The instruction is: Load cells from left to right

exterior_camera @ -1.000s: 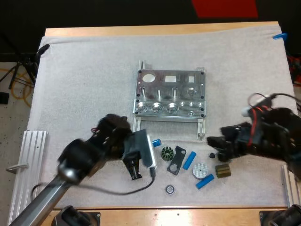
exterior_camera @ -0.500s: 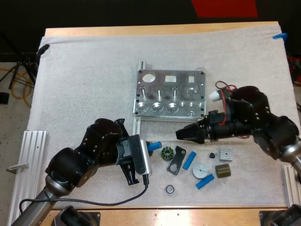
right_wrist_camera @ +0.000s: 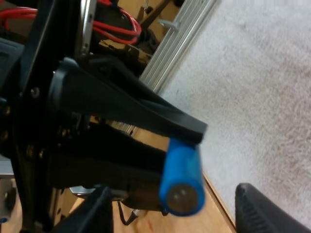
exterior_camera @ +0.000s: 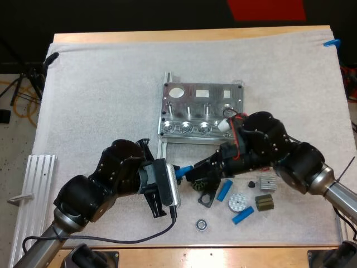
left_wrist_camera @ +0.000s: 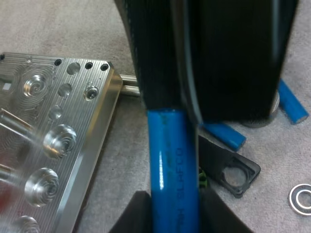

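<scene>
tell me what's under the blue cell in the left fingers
The white mat and a black bracket lie beneath the blue cell; the bracket's near end is covered by it.

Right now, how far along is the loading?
Barely started: the fixture shows no blue in it. In hand: the left tool grips one cell, with the open right tool at its free end. Left: that cell and two more cells on the mat.
</scene>
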Robot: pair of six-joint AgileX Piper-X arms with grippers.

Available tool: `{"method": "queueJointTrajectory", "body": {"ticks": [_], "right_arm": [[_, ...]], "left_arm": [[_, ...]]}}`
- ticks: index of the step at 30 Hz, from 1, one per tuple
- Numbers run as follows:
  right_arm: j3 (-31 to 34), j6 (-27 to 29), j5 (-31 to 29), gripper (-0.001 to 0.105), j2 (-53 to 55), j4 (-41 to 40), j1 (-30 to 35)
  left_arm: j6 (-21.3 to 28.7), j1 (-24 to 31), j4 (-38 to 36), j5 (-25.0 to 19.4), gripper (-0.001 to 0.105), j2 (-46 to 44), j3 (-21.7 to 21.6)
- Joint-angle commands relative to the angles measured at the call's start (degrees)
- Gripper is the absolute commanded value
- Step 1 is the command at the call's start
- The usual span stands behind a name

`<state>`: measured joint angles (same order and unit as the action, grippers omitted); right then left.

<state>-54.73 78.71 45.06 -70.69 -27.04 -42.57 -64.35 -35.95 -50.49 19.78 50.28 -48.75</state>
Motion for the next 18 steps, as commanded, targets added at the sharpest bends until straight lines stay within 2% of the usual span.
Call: {"method": "queueJointTrajectory", "body": {"ticks": [1,10,12,17,18], "right_arm": [[-0.3,0.3,-0.5,0.054,0.0,1.5,-0.6],[-0.3,-1.9,-0.8,0.052,-3.4,4.0,-1.1],[-0.3,-2.0,-1.0,0.042,-3.5,4.1,-1.1],[-0.3,-2.0,-1.4,0.0,-3.5,4.1,-1.1],[-0.3,-2.0,-1.4,0.0,-3.5,4.1,-1.1]], "left_arm": [[0.0,-0.3,0.6,0.6,0.0,-0.2,-0.4],[0.0,-0.3,0.6,0.6,0.0,-0.2,-0.4],[0.0,-0.3,0.6,0.6,0.0,-0.2,-0.4],[0.0,-0.3,0.6,3.7,0.003,-0.2,-0.4],[0.0,-0.3,0.6,3.8,0.005,-0.2,-0.4]]}}
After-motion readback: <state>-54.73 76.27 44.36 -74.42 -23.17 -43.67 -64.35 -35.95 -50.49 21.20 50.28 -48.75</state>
